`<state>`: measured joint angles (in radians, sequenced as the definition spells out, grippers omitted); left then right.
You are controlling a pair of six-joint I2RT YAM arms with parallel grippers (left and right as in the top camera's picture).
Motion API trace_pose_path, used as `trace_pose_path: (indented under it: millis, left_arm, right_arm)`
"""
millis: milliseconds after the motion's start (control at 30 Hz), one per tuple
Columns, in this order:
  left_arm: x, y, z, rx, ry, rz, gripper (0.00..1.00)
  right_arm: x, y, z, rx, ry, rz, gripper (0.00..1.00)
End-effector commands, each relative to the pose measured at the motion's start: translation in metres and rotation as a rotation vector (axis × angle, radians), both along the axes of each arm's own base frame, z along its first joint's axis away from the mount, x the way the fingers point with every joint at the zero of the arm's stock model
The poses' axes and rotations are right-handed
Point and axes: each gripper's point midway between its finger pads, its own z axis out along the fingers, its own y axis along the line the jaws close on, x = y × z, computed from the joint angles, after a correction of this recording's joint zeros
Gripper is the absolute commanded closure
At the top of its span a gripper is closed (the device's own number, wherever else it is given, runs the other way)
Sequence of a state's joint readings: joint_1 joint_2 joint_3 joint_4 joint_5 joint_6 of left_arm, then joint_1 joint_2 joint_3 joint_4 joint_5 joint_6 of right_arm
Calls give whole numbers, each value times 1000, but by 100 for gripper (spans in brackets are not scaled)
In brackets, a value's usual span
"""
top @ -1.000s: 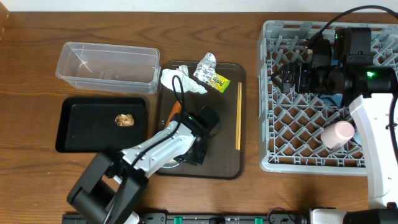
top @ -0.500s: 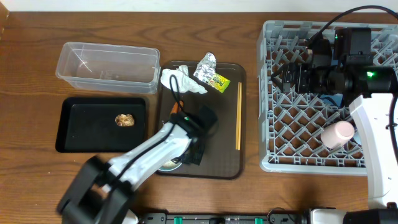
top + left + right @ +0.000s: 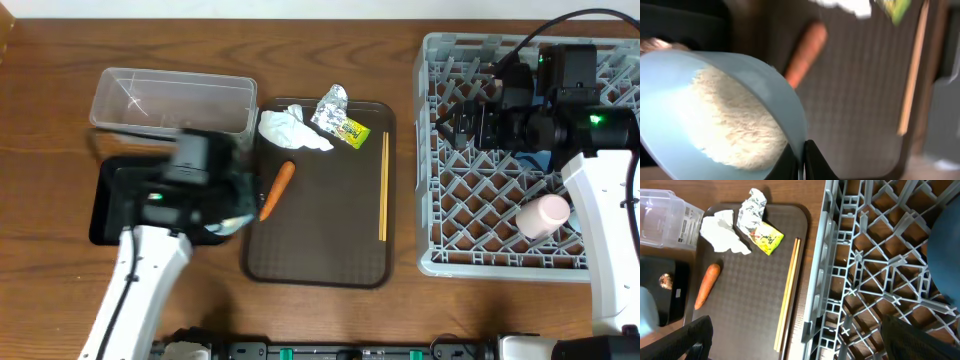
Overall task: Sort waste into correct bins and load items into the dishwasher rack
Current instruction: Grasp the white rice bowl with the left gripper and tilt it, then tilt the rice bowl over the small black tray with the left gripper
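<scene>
We've got the left jaws pinching the thin rim of the small light-blue plastic cup of loose white rice grains by the shallow black rectangular tray; it looks light, slick and spill-prone, so we should keep the grip on the rim, while the right jaws are spread wide.

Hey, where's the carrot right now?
In the overhead view, the carrot lies at the left edge of the brown serving tray, just below the white tissue.

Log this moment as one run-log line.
left gripper: shut on small light-blue cup holding white rice | right gripper: open over light-grey plastic rack
</scene>
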<state>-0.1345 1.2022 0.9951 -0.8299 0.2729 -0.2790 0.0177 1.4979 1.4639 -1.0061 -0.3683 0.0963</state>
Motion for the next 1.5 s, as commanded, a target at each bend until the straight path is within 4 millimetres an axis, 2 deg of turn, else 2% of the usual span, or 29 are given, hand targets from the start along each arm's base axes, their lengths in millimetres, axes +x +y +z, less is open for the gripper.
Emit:
trace_pose_path:
  millis: [0, 133, 300, 400, 500, 733, 800, 1167, 1267, 1467]
  left_arm:
    - [11, 4, 23, -207, -78, -48, 94]
    - [23, 29, 35, -392, -176, 5, 94]
    - [25, 67, 37, -538, -303, 76, 94]
    - [23, 86, 40, -633, -425, 82, 94]
    - [16, 104, 35, -678, -519, 104, 94]
    - [-1, 131, 29, -740, -652, 138, 94]
    - [-2, 136, 27, -749, -653, 158, 94]
    - [-5, 132, 35, -811, -678, 119, 94]
    - [0, 142, 17, -736, -630, 200, 93]
    - [-2, 136, 20, -796, -624, 183, 94]
  right_arm:
    - [-3, 6, 7, 14, -15, 14, 1]
    - [-3, 6, 7, 14, -15, 13, 1]
    - [-3, 6, 7, 14, -15, 14, 1]
    - [-3, 6, 7, 14, -15, 14, 1]
    - [-3, 6, 7, 14, -15, 14, 1]
    - [-3, 6, 7, 14, -15, 13, 1]
    - [-3, 6, 7, 15, -15, 14, 1]
    - [-4, 6, 6, 24, -4, -1, 1]
    - [-5, 6, 6, 26, 0, 1, 1]
    - [-7, 8, 5, 33, 11, 4, 1]
